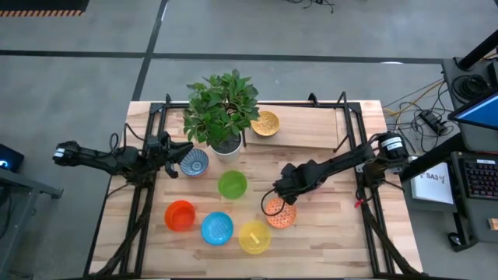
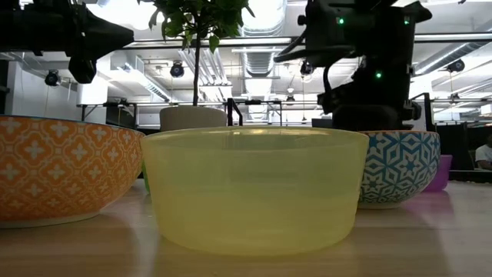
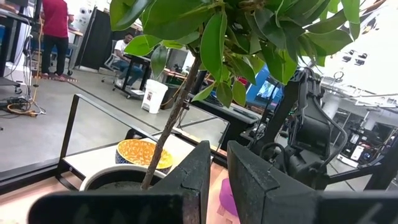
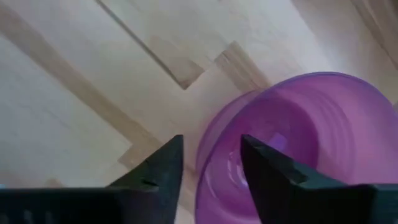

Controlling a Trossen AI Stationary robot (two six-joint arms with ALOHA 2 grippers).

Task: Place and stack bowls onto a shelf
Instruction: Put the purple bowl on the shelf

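Observation:
My right gripper (image 1: 282, 194) points down over a purple bowl (image 4: 292, 137) standing on the tabletop. It is open, one finger (image 4: 163, 163) outside the bowl's rim (image 4: 208, 140) and the other (image 4: 268, 163) inside, and neither touches it. Beside it sits an orange patterned bowl (image 1: 278, 211). A yellow patterned bowl (image 1: 265, 123) rests on the shelf (image 1: 311, 131). The green (image 1: 232, 184), red (image 1: 180, 215), blue (image 1: 217, 228) and yellow (image 1: 254, 236) bowls stand on the table. My left gripper (image 1: 176, 152) waits beside the blue-white bowl (image 1: 194, 162), fingers together, holding nothing.
A white pot (image 1: 226, 145) with a leafy plant (image 1: 222, 105) stands between the arms at the shelf's left end. Thin black posts (image 1: 342, 117) frame the shelf. Bare tabletop lies at the near right (image 1: 334, 233). People show in the room beyond (image 3: 53, 25).

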